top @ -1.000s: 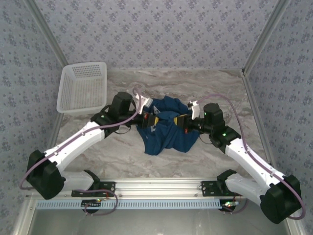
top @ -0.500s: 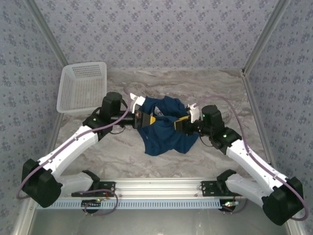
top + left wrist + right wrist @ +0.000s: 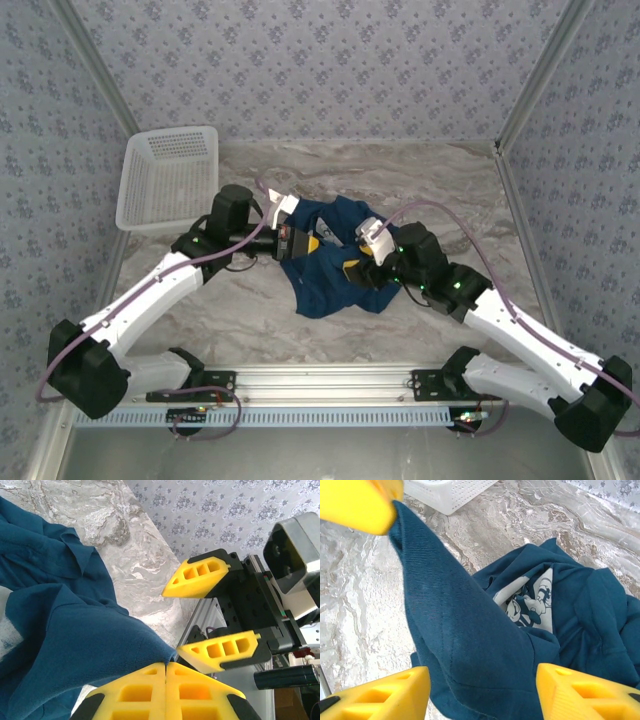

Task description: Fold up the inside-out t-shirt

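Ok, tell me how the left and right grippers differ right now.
The left gripper is shut, pinching an edge of the t-shirt; the right gripper is open, holding nothing. The left gripper's fingers meet flush; the right gripper's stand apart, either side of the raised fold. Both have yellow fingers and face each other at the t-shirt.

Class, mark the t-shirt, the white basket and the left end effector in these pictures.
t-shirt point(image 3: 325, 285), top view, crumpled lower cloth.
basket point(image 3: 170, 182), top view, lattice floor.
left end effector point(image 3: 165, 667), left wrist view, where its shut pads meet.
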Motion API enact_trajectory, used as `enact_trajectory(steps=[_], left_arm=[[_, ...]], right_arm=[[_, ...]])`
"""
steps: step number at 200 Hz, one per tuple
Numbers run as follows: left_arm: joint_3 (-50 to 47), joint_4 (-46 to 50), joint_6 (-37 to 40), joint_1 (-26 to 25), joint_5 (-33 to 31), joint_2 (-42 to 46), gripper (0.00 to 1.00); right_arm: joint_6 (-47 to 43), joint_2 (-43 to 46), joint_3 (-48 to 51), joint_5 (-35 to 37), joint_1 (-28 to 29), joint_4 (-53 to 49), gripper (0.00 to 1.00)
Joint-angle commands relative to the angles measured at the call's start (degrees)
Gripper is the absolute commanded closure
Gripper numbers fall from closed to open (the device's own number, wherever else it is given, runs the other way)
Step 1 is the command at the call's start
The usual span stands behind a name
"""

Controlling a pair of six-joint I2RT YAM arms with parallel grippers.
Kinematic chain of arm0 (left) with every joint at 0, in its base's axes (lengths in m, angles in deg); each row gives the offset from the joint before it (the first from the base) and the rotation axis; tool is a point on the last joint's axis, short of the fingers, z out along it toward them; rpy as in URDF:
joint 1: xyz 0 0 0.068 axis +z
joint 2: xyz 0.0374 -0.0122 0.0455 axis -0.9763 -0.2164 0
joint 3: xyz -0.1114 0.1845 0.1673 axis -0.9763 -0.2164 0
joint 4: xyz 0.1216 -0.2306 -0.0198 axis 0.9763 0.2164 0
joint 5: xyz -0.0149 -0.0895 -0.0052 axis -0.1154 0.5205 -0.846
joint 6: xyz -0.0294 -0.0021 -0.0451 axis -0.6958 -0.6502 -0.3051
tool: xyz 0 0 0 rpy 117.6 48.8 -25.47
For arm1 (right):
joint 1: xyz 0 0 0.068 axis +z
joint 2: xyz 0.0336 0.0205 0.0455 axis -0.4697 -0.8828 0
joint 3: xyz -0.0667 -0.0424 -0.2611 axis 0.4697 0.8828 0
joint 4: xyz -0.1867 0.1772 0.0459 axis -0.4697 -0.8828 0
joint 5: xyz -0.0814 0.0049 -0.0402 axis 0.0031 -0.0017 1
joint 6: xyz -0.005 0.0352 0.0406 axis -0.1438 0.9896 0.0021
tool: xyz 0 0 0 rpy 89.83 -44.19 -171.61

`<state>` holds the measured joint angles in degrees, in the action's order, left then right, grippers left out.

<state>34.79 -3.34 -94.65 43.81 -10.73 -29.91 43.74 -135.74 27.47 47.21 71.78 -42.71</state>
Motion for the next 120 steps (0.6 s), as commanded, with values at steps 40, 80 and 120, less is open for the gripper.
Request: enact_trajectory(steps=[40, 80, 120], left_arm=[[3.1, 1.5, -0.7, 0.2, 1.2, -0.9, 1.00], [3.3, 1.6, -1.0, 0.2, 1.2, -0.8, 1.00], [3.2, 1.8, -0.9, 0.2, 1.3, -0.6, 1.00]], right_arm=[[-11.0, 0.3, -1.9, 16.1, 12.0, -1.9, 0.54], [-14.7, -5.3, -3.4, 25.8, 15.3, -1.3, 0.52], [-15.6, -9.8, -5.0, 28.5, 15.4, 0.3, 0.58]])
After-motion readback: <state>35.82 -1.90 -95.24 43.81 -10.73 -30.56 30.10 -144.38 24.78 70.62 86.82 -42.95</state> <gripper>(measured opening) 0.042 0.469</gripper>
